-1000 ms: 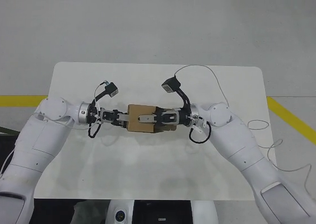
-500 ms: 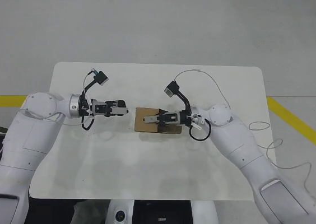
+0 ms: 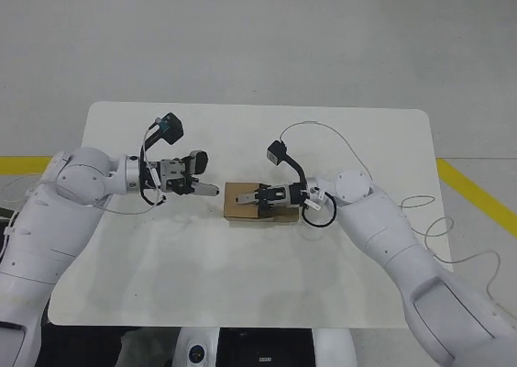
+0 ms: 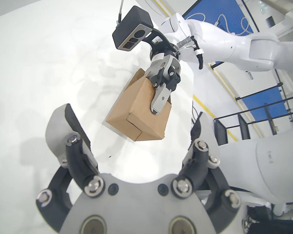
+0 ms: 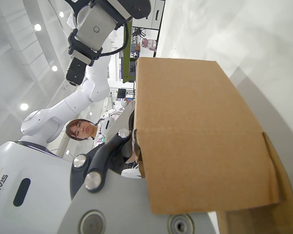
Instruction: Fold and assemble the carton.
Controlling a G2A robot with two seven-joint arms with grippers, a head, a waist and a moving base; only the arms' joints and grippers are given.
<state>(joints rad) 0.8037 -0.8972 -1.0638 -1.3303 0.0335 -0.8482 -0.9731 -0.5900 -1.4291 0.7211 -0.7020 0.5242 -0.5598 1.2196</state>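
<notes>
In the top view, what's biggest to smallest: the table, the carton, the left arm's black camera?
1. table
2. carton
3. black camera, clearly smallest even though it sits raised, nearer the lens.

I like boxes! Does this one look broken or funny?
Not broken, just unfinished. On the carton, the end held by the right gripper is open with a flap sticking out; the other end's flaps sit unevenly.

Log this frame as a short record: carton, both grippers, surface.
carton: brown carton, box-shaped, lying on its side
surface: white table
right gripper: right gripper shut on a carton wall at the open end
left gripper: left gripper open, apart from the carton, facing its folded-shut end
contact with carton: right gripper only
</notes>
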